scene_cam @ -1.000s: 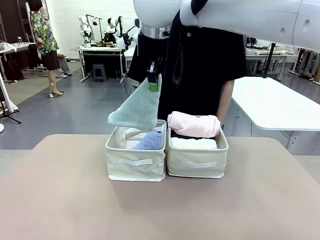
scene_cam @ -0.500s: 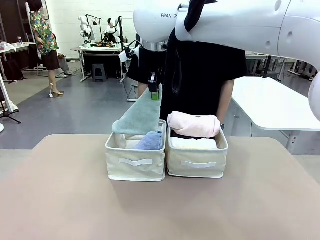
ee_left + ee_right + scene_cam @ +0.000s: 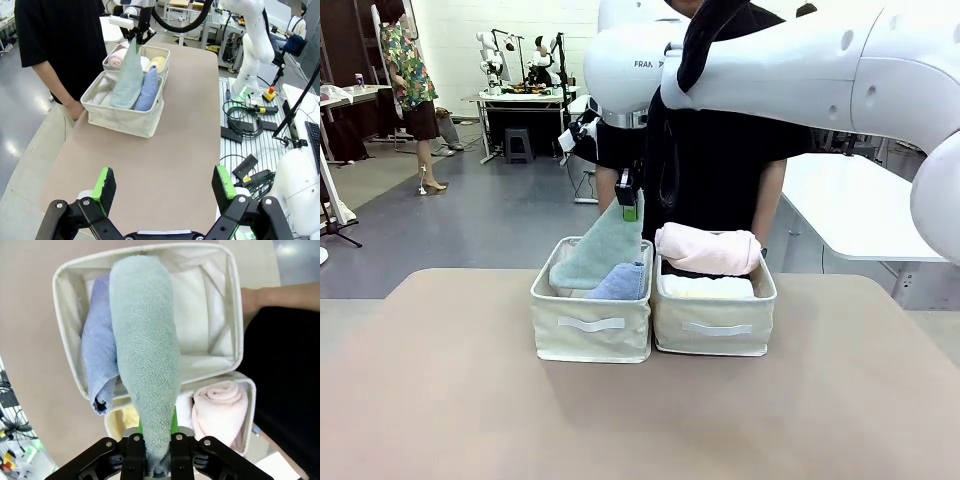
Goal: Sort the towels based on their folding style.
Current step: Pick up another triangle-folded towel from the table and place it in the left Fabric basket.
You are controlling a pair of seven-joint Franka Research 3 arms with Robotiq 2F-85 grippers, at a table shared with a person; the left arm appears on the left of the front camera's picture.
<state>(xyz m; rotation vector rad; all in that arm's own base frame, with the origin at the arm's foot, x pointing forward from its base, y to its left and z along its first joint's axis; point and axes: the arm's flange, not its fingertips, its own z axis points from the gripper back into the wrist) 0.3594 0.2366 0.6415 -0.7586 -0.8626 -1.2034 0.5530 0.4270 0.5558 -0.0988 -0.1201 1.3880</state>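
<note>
Teal towel point(image 3: 598, 250) hangs from right pincer point(image 3: 629, 196) into left bin point(image 3: 590, 325).

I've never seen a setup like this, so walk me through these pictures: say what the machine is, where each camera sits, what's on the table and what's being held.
These are two white robot arms at a table, with a person in black standing at the far side. The front picture looks across the table from the robot's side. The other two come from cameras on the arms' wrists.

On the table stand two cream fabric bins. The left bin holds a lavender-blue towel. The right bin holds a rolled pale pink towel on top, with a yellow one in it too.

The right gripper has its fingers shut on a pale teal towel, hanging down into the left bin. The left gripper is open above bare table, holding nothing.
</note>
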